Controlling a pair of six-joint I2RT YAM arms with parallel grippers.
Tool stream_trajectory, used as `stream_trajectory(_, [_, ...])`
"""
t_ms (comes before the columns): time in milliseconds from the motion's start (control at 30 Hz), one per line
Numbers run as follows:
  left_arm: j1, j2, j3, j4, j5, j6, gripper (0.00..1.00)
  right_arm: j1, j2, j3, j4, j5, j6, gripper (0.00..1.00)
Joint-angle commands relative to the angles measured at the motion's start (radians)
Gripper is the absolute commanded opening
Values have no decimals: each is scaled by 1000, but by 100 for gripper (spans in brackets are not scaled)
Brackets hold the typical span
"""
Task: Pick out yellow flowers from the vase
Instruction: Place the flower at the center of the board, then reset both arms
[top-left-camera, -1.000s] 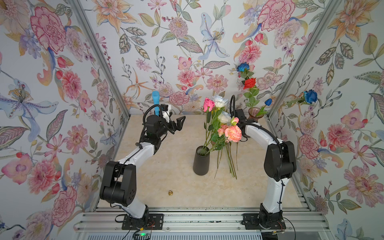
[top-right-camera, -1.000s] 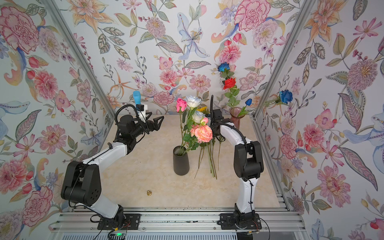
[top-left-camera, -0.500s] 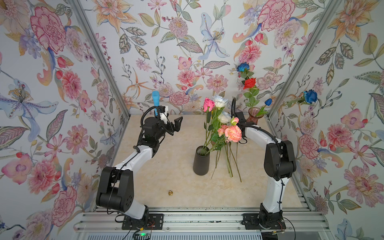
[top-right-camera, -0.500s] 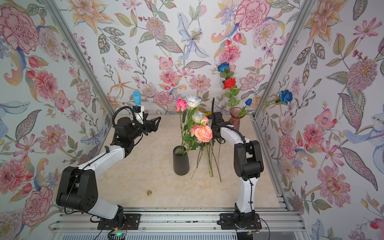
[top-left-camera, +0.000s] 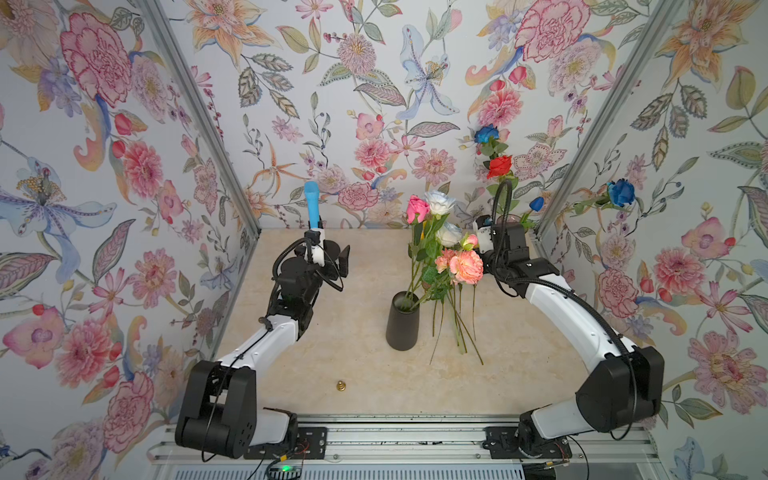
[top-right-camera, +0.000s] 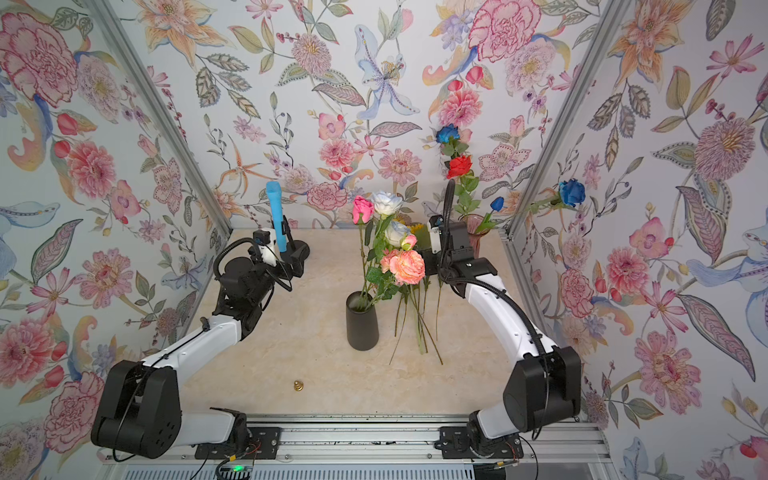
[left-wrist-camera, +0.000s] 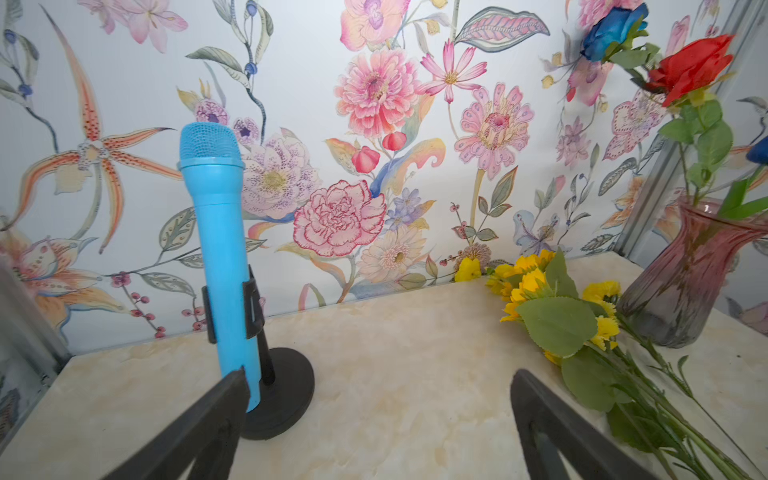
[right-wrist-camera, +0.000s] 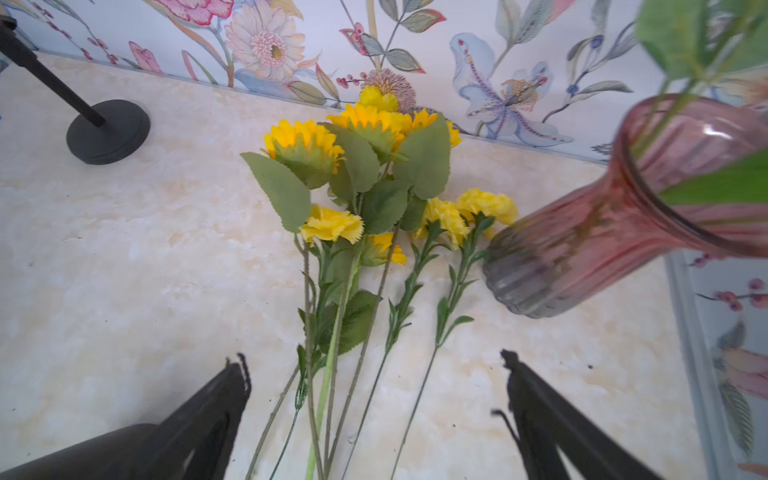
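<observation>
A black vase stands mid-table holding pink, white and peach roses. The yellow flowers lie flat on the table to its right, heads toward the back wall and stems fanned toward the front. They also show in the left wrist view, the yellow flowers beside a pink vase. My right gripper hangs open just above their stems, holding nothing; in both top views the roses hide its fingers. My left gripper is open and empty, left of the vase.
A blue microphone on a black stand rises at the back left, close to my left gripper. A pink glass vase with red and blue roses stands at the back right corner. A small brass object lies near the front edge.
My right gripper has gone from shut to open, and the stem it held now lies on the table with the others. The left arm has drawn back a little.
</observation>
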Motion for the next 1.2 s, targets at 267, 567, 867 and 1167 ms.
stream_trajectory(267, [68, -31, -336, 419, -305, 285, 100, -75, -248, -787, 880, 321, -75, 100])
stream_trajectory(567, [122, 70, -418, 634, -290, 309, 100, -107, -106, -870, 1140, 303, -152, 100])
stream_trajectory(867, [123, 3, -411, 477, -324, 362, 100, -182, 93, -898, 1374, 202, -88, 100])
stream_trajectory(1167, [122, -100, -507, 456, -329, 283, 100, -228, 134, -950, 1484, 125, -48, 100])
